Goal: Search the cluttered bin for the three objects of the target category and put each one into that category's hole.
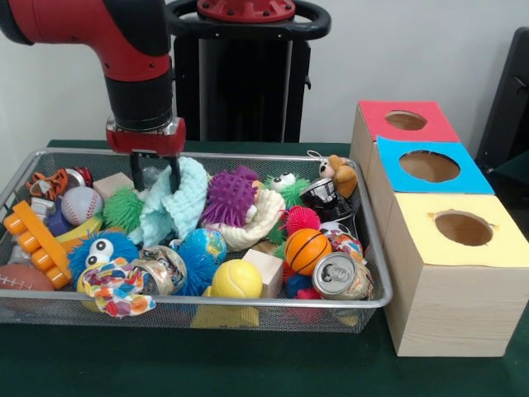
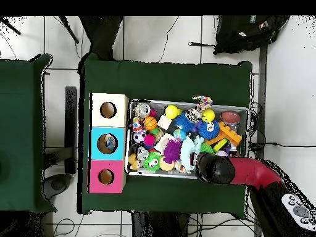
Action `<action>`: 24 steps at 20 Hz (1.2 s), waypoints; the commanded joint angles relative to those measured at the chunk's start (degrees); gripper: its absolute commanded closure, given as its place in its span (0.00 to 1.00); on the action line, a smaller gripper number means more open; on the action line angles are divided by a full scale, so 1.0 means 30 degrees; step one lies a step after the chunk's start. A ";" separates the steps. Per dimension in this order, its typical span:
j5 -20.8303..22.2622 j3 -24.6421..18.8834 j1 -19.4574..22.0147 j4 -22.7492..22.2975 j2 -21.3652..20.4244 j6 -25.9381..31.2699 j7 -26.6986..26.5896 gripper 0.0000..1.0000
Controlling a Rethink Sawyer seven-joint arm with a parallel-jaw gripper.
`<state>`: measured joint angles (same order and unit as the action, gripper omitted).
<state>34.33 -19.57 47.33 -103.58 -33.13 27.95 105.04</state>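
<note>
a red and black sawyer arm reaches into a wire mesh bin packed with toys on a green-covered bench. its claw is down among the clutter at the bin's far side, its dark fingers open at a pale blue cloth, which lies bunched in the bin. just beside the cloth sit a purple spiky ball and a green spiky ball. nearer the camera lie a yellow tennis ball, a small basketball, a crushed drink can and a blue googly-eyed plush. beside the bin stand three wooden boxes, each with a round hole in its top: red, blue and yellow.
</note>
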 commanded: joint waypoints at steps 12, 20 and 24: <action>0.0545 -0.1036 -0.0614 -0.1460 0.0533 -0.0993 -0.0176 1.00; -0.0133 -0.1180 -0.0281 -0.2430 -0.1866 0.0392 -0.0788 1.00; -0.0986 -0.1467 0.0110 -0.2916 -0.3922 0.2085 -0.1704 1.00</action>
<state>34.03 -20.02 46.56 -108.46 -38.24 27.31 105.04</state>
